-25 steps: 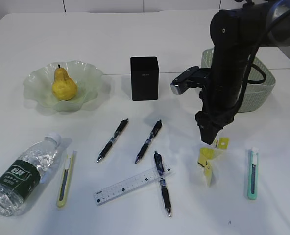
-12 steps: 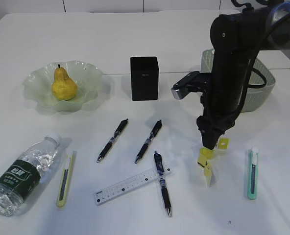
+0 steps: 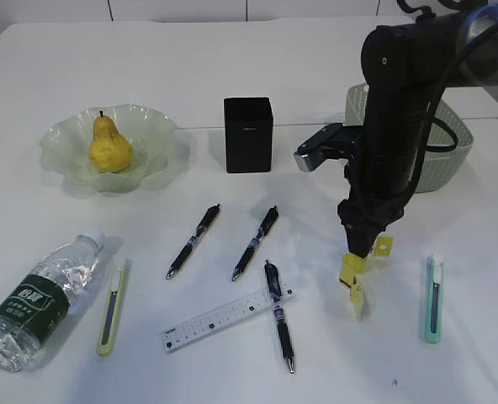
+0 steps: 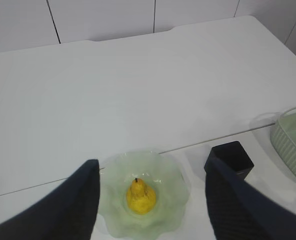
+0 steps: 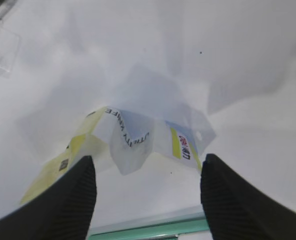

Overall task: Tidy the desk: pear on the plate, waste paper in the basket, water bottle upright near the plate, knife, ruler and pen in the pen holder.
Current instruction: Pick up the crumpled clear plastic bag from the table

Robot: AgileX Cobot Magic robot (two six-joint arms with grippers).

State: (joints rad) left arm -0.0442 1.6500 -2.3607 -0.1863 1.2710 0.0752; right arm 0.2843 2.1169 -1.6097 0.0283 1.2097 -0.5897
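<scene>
Between the wide-spread fingers of the right gripper [image 5: 147, 192]: waste paper [image 5: 138, 142], ungripped. Far left, pear [image 3: 108, 145] already plated. Left undone: bottle [image 3: 35, 300], pens, ruler [image 3: 229, 317], knives.

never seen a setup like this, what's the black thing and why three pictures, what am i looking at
It is a two-armed robot tidying a white desk. One picture looks at the desk from the front; the other two come from cameras on each wrist, so the dark shapes at their lower edges are gripper fingers.

The right gripper stands open right over the yellow waste paper, holding nothing. The left gripper, also open and empty, hangs high above the plate, which holds the pear.

Also lying there: a black pen holder, green basket, a water bottle on its side, three pens, a ruler and two knives.
</scene>
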